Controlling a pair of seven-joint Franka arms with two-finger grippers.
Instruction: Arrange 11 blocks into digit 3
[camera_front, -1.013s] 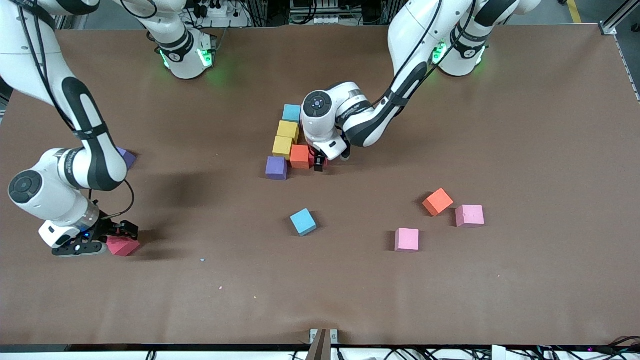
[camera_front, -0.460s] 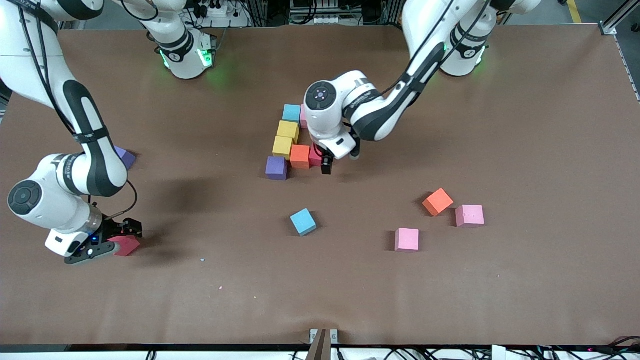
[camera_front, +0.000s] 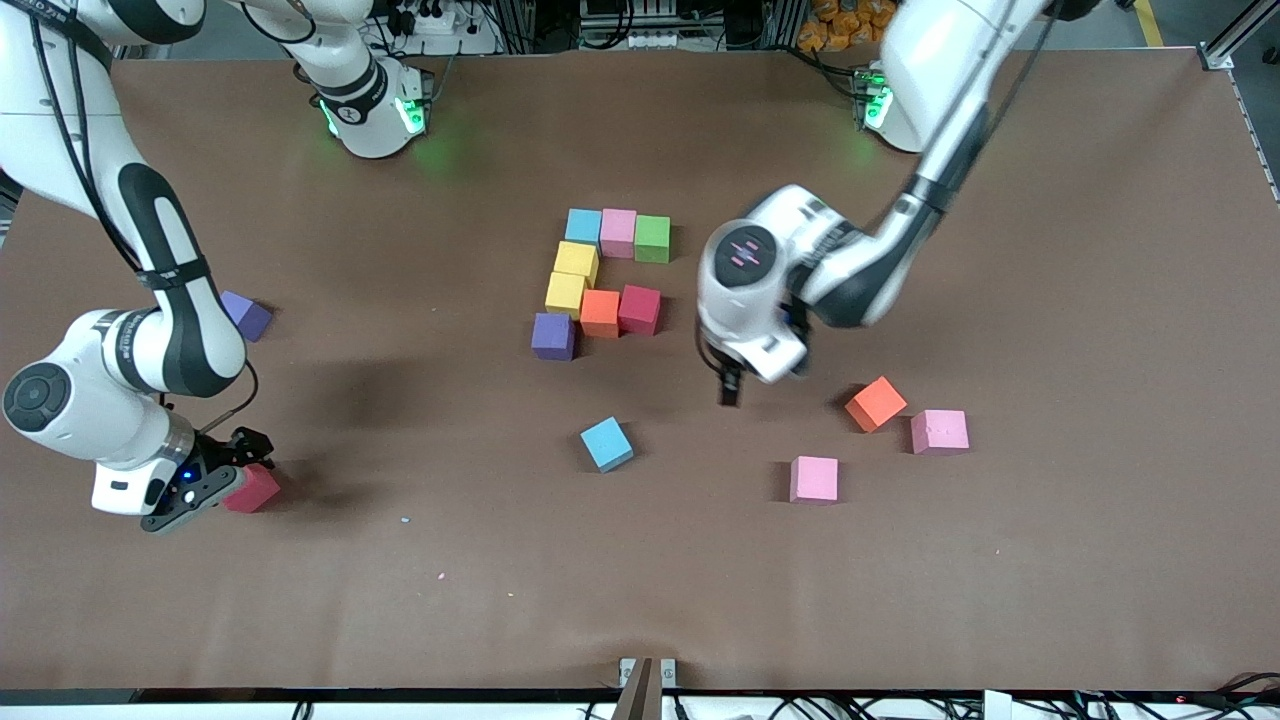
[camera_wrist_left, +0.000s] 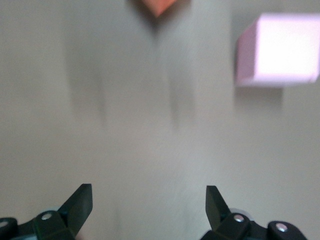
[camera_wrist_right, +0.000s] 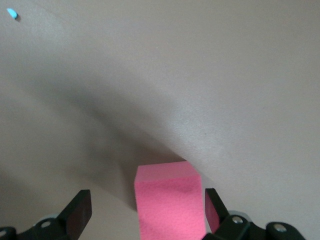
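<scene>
Eight blocks sit together mid-table: light blue, pink, green, two yellow, orange, red and purple. My left gripper hangs open and empty over bare table between that group and a loose orange block. A loose pink block lies near it. My right gripper is open, low at the right arm's end, its fingers either side of a red block resting on the table.
Another pink block lies beside the loose orange one. A light blue block sits nearer the front camera than the group. A purple block lies by the right arm's forearm. The brown table carries nothing else.
My left gripper has left the red block beside the orange one and swung away toward the loose orange block, uncovering the pink and green blocks. My right gripper has shifted slightly around its red block.
</scene>
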